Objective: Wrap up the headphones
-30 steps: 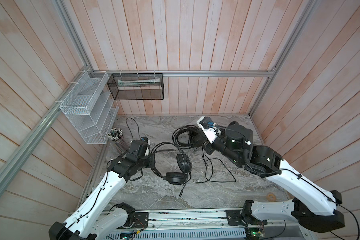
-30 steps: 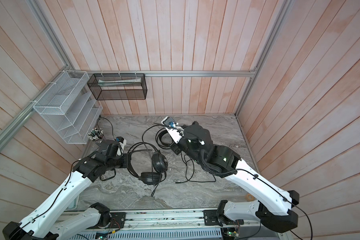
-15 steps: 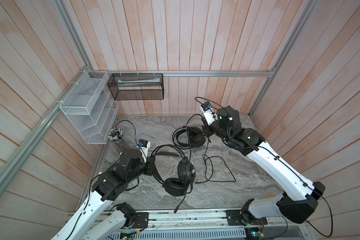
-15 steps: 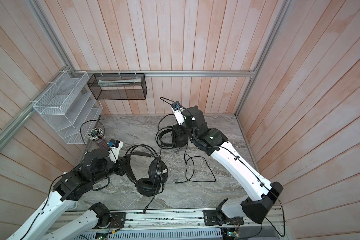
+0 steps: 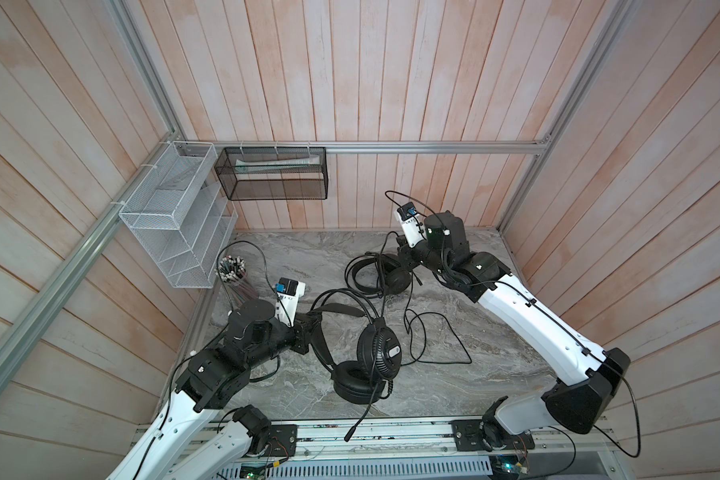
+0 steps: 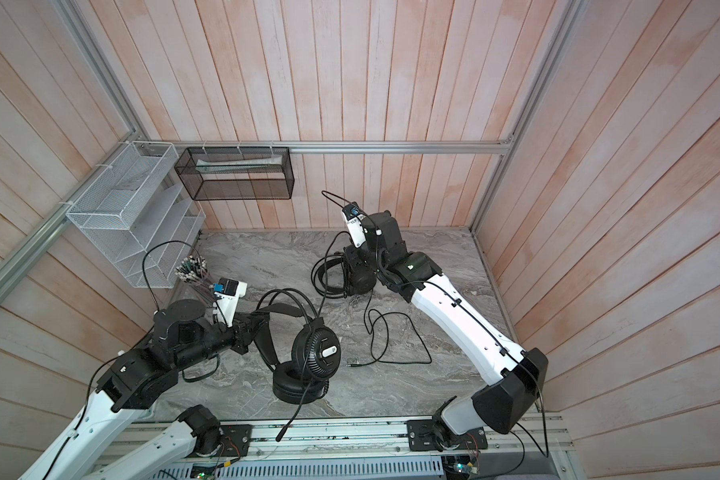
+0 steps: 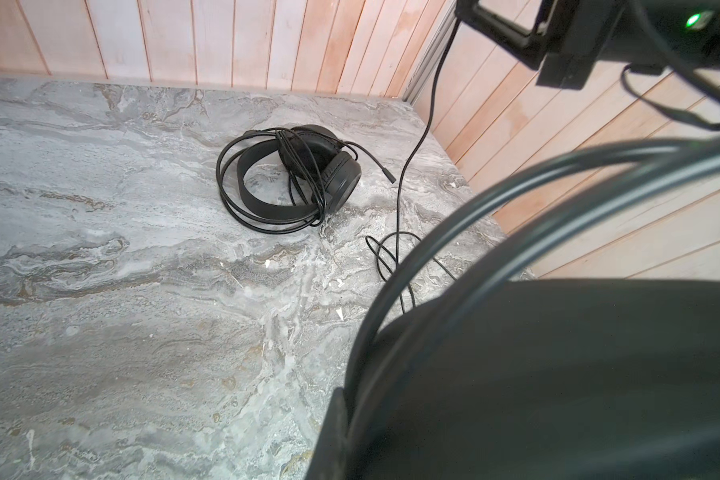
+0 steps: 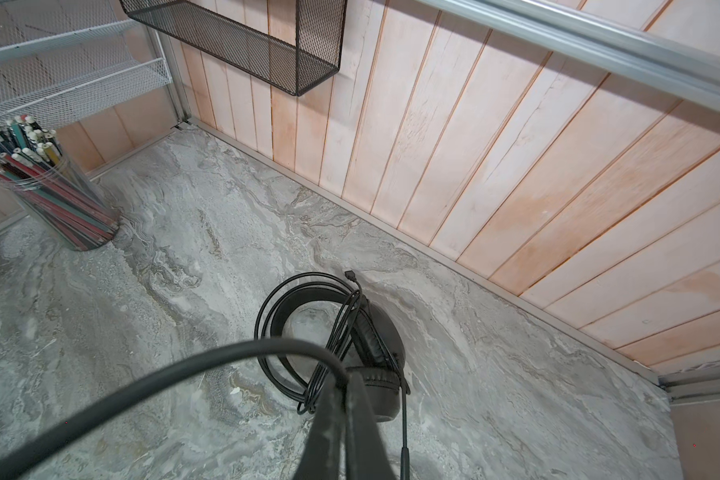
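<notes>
Table (image 5: 287, 253) of grey marble carries one headset (image 5: 395, 278), already wrapped, at the back. Left fingers (image 5: 306, 332) clamp the headband (image 5: 339, 307) of the other headset (image 5: 379, 353), held up near the front. Right fingers (image 8: 329, 436), above the wrapped one, pinch the lifted one's cable (image 8: 258, 345).
</notes>
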